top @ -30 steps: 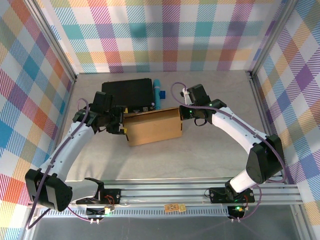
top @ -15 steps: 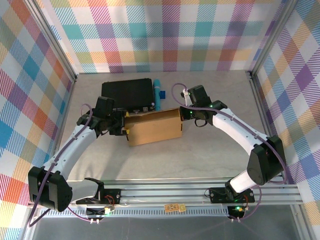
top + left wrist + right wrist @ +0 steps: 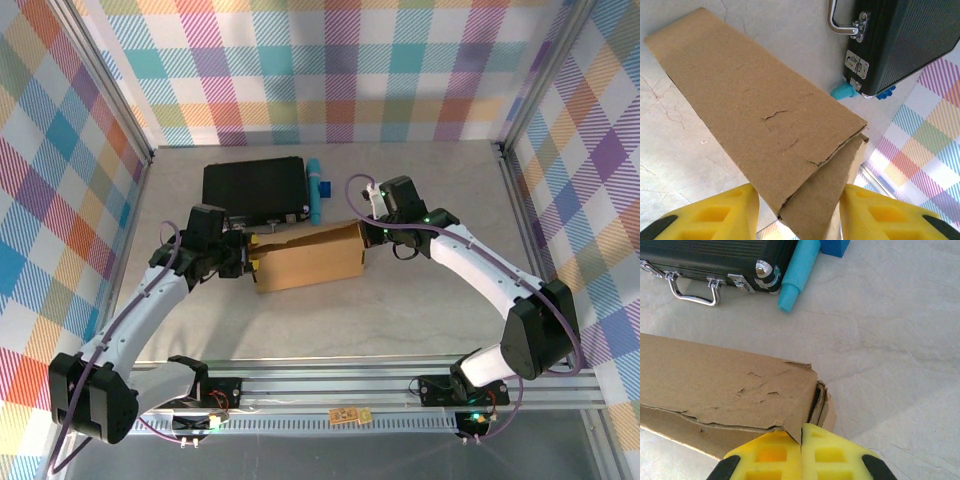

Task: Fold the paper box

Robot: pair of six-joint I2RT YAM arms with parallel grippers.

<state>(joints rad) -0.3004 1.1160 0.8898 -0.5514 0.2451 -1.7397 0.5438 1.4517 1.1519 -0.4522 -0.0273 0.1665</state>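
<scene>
The paper box [image 3: 308,257], a brown cardboard mailer folded into a long, open-topped box, lies mid-table in the top view. My left gripper [image 3: 245,262] is at its left end. In the left wrist view the yellow fingers [image 3: 715,215] stand apart on either side of the box's [image 3: 765,115] end corner. The right finger touches the flap and a small gap shows beside the left one. My right gripper [image 3: 368,235] is at the box's far right corner. In the right wrist view its fingers [image 3: 770,455] are pressed together, pinching the corner tip of the side panel [image 3: 730,385].
A black case [image 3: 252,187] with a metal handle lies just behind the box. A teal cylinder [image 3: 314,190] and a small blue block [image 3: 324,187] lie beside the case's right end. Bare table lies in front of the box and to its right.
My left gripper has slid nearer along the box's left end and its jaws have narrowed around that corner. The right gripper has shifted slightly right, still shut on its corner.
</scene>
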